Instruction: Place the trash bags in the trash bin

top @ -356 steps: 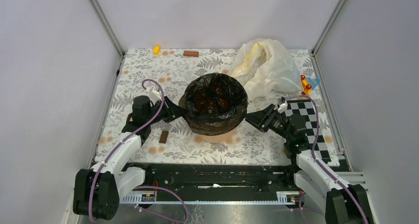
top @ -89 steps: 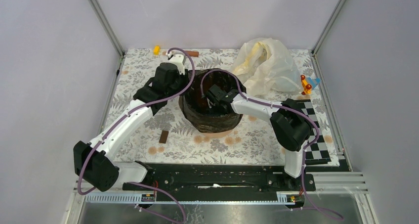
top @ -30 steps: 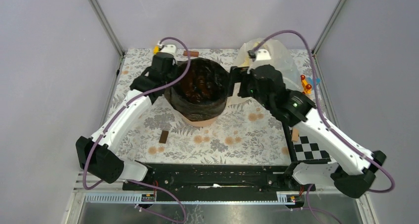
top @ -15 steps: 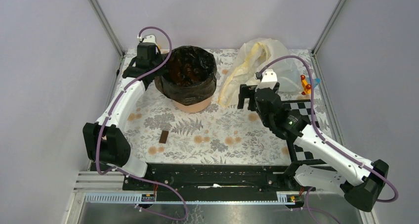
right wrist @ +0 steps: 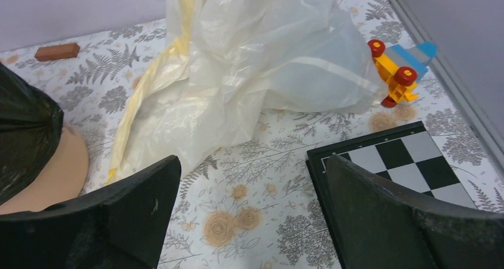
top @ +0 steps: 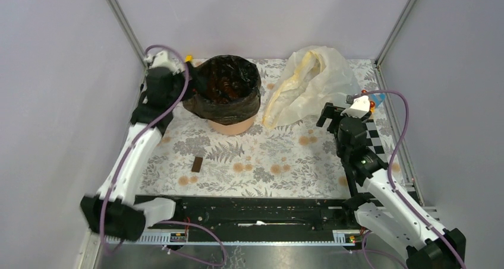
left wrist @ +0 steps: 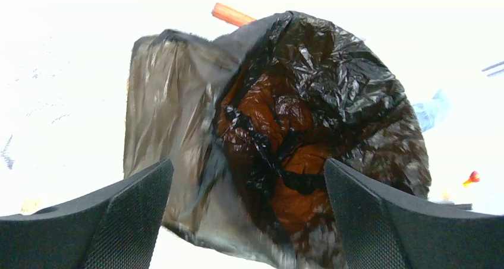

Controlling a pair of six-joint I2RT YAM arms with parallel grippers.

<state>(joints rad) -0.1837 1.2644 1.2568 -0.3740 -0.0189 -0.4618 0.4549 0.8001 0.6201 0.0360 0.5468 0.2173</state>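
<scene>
Bag and bin lie at the far left corner: the black bag [top: 229,86] drapes over the bin [top: 230,126], seemingly lining it, straight ahead of the left claw [left wrist: 248,165], jaws wide apart. The right claw [right wrist: 252,162], also spread, faces the cream bag [right wrist: 261,61], well apart.

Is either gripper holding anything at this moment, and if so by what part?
Nothing is held. The left gripper is open, facing the trash bag draped over the trash bin; the right gripper is open near the white bag.
</scene>
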